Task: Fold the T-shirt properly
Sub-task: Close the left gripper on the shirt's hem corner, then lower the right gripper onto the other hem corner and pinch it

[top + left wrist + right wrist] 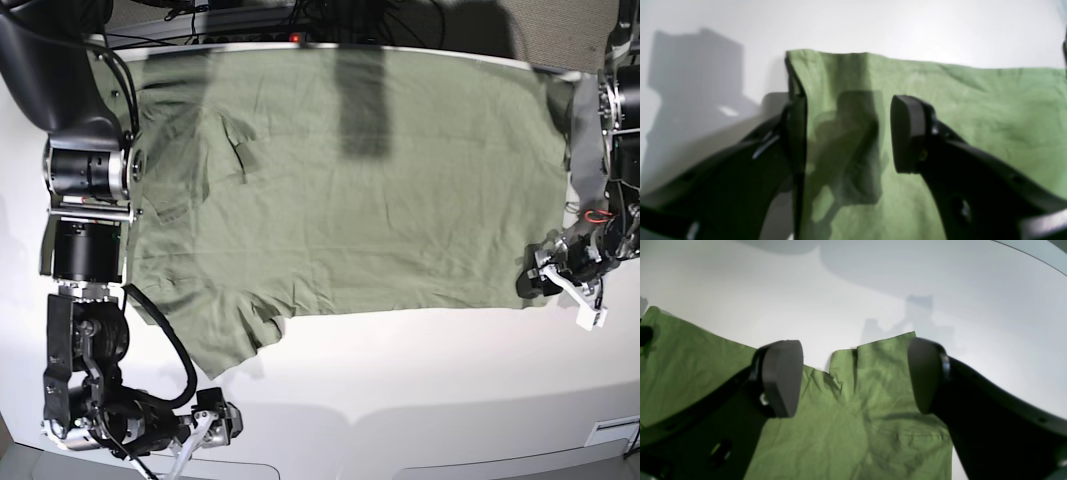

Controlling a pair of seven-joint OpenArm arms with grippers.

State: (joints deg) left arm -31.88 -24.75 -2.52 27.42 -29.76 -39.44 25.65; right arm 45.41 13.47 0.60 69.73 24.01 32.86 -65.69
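The sage-green T-shirt (380, 200) lies spread flat on the white table, neckline side toward the view's left and hem toward the right. My left gripper (848, 113) is open at the shirt's near hem corner (826, 76). One finger (795, 133) is at the fabric's edge and the other pad (907, 133) is over the cloth. In the base view it (532, 282) sits at the shirt's lower right corner. My right gripper (855, 373) is open and empty, with the near sleeve (880, 366) well below its fingers. In the base view it (222, 418) is just below that sleeve (225, 345).
The white table (400, 390) shows bare in front of the shirt. Cables and a power strip (300, 20) run along the far edge. The arm bases stand at the left (85, 170) and right (620, 110) sides, over the shirt's ends.
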